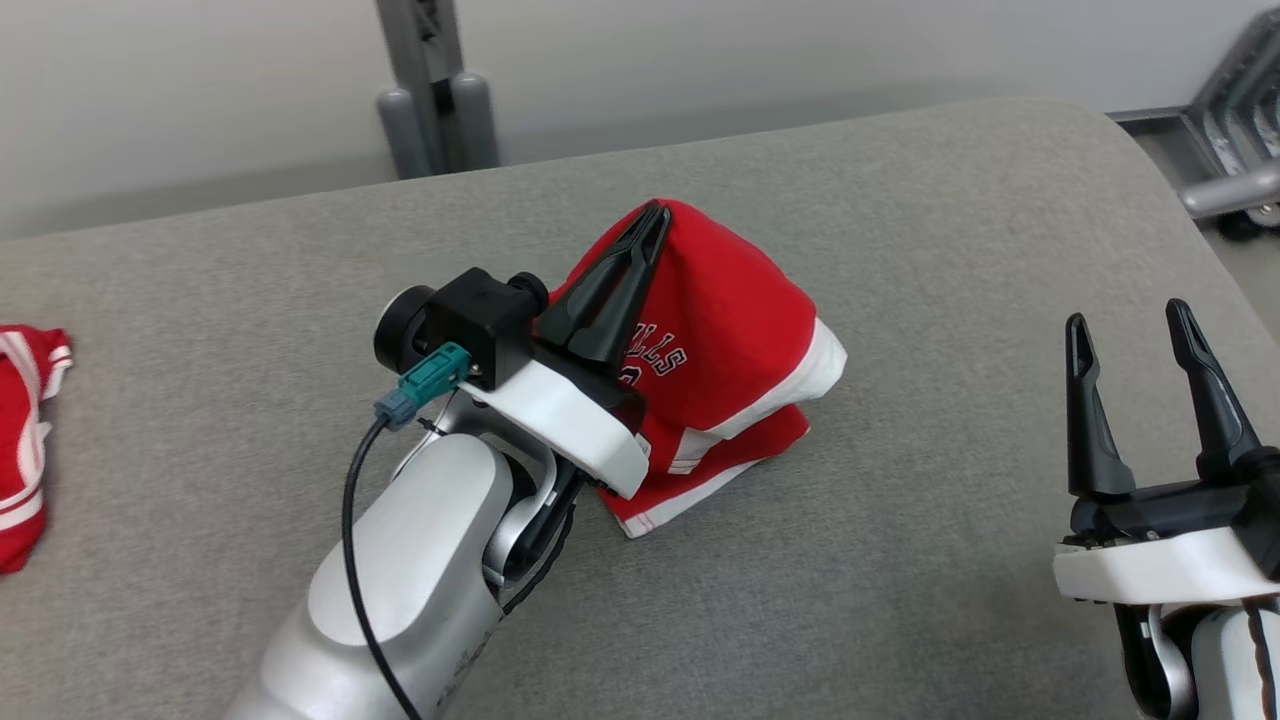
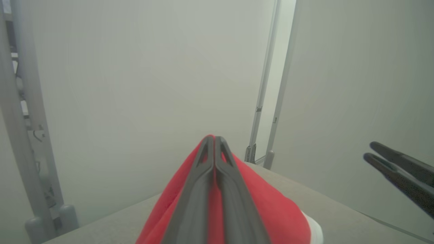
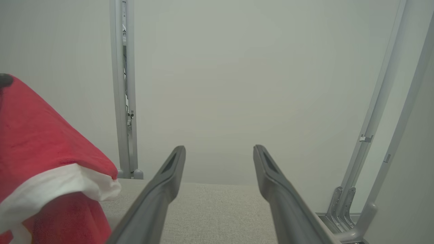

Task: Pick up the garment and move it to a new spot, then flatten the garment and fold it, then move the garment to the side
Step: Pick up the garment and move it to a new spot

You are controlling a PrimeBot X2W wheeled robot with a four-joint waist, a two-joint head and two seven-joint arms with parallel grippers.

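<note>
In the head view the red jersey (image 1: 730, 320) is seen pinched at its peak by the closed left tool (image 1: 655, 210), with its hem on the table (image 1: 900, 560) near the middle; in the left wrist view that grip is confirmed; in the right wrist view the right tool (image 3: 220, 149) is shown wide apart and empty, so the pick-up is judged done and the move nearly finished, and flattening, folding and moving aside are left.

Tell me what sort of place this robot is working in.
Probably a robot test room, not a home: a grey fabric-covered work surface, bare pale walls, and grey metal frame posts standing behind it.
</note>
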